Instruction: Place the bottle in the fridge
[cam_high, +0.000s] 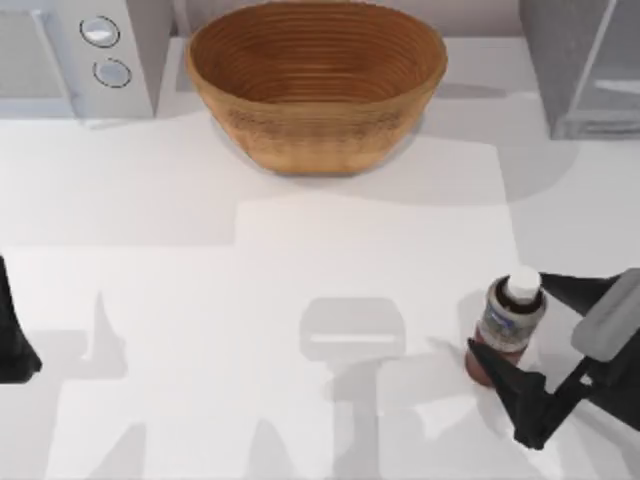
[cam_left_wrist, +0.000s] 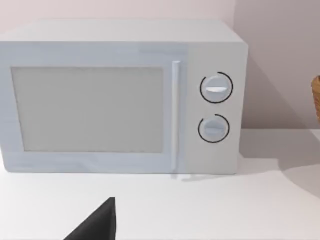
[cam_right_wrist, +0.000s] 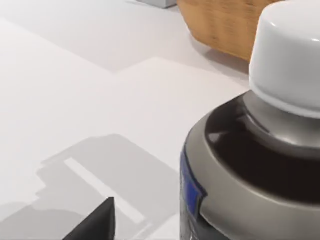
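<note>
Two dark fingers of the right hand (cam_high: 541, 345) stood wide open around the bottle (cam_high: 505, 328), one finger on each side of it; I could not tell if they touched it. The bottle stood upright on the white surface (cam_high: 300, 300) at its right side, with the white cap (cam_high: 523, 284) on top and the grey label band below. The fridge (cam_high: 585, 65) was at the far right corner, well apart from the bottle. The wicker basket (cam_high: 316, 80) at the far middle had nothing inside. The microwave (cam_high: 75, 55) with two round dials stood at the far left. The left hand (cam_high: 12, 345) was parked at the left edge of the surface; how far it was open, I could not tell.
</note>
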